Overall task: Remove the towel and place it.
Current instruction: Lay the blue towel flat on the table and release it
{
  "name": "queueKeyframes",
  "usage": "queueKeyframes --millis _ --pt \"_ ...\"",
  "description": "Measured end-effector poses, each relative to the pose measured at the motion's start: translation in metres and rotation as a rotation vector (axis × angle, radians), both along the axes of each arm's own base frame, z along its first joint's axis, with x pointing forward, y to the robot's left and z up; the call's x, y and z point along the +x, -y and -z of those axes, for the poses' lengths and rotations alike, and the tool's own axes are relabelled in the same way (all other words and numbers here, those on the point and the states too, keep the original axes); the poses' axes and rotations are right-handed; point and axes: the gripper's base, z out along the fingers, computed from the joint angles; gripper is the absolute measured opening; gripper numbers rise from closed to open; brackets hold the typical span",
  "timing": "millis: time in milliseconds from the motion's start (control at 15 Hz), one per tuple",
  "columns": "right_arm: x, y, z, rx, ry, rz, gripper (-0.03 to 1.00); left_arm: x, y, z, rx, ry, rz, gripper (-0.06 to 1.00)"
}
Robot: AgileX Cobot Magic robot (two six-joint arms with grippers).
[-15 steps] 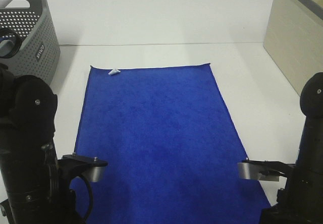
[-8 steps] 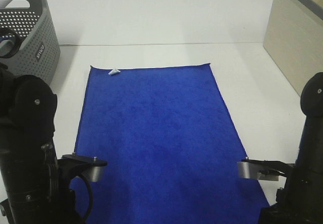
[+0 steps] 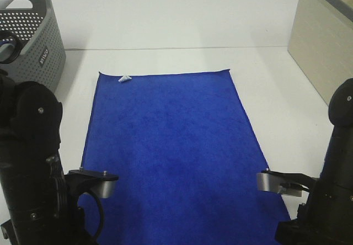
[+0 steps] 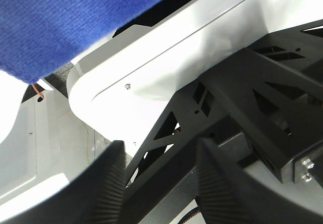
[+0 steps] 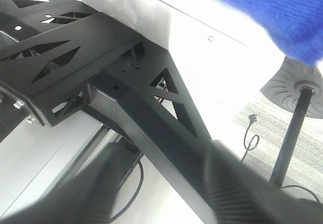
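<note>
Evenly spread, the plush blue rectangular towel (image 3: 174, 145) covers the smooth white table (image 3: 165, 24); both ribbed jaws stand released.

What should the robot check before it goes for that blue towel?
1. The towel lies flat on the table: ok.
2. The left gripper is open, nothing between its fingers: ok.
3. The right gripper is open, nothing between its fingers: ok.
4. A towel corner shows in each wrist view: ok.
5. A gripper has hold of the towel: not ok, not yet.
6. Room inside the grey basket: cannot tell, its inside is hidden.
</note>
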Motion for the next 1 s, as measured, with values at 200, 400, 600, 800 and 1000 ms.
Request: queueKeyframes --millis 200,400,600,800,1000 --pt "0.0 0.0 -0.005 0.005 0.022 0.0 0.64 0.0 0.001 -0.002 0.003 -0.016 -0.002 0.59" --pt "0.013 -0.003 -0.028 0.018 0.13 0.021 0.64 0.008 0.008 -0.012 -0.018 -0.02 0.014 0.59" --pt "0.043 -0.007 -0.065 -0.011 0.325 0.062 0.64 0.027 0.02 -0.03 -0.043 0.045 0.057 0.59" --pt "0.083 -0.009 -0.101 -0.067 0.51 0.105 0.64 0.06 0.026 -0.059 0.008 0.179 0.105 0.59" --pt "0.122 -0.005 -0.14 -0.139 0.677 0.125 0.64 0.117 0.007 -0.1 0.017 0.351 0.033 0.59"
